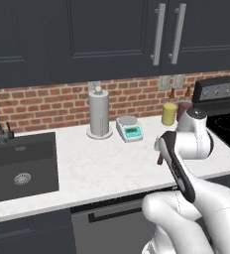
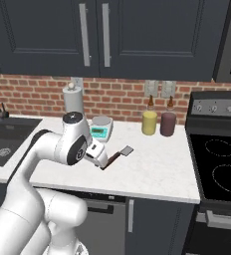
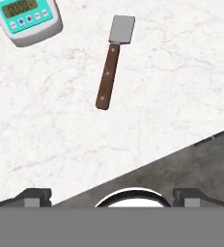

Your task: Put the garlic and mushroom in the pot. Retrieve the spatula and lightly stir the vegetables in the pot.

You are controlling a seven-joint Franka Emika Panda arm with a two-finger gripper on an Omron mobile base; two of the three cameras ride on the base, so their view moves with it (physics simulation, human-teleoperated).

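The spatula (image 3: pixel 109 72) lies flat on the white counter, its grey blade (image 3: pixel 121 30) pointing away from me and its brown handle toward me. In the right base view the spatula (image 2: pixel 119 154) rests just right of my gripper (image 2: pixel 98 160). A stub of its handle (image 1: pixel 159 159) peeks out beside the arm in the left base view. My gripper (image 3: pixel 111 197) hovers above the counter's front edge, short of the handle end, open with nothing between its fingertips (image 3: pixel 34 197). The pot, garlic and mushroom are out of view.
A teal-faced kitchen scale (image 3: pixel 29 19) sits beyond the spatula to the left. A paper towel roll (image 1: pixel 99 111), a yellow canister (image 2: pixel 149 122) and a maroon canister (image 2: pixel 168 124) stand by the brick wall. The sink (image 1: pixel 18 163) is at left, the stove (image 2: pixel 222 164) at right.
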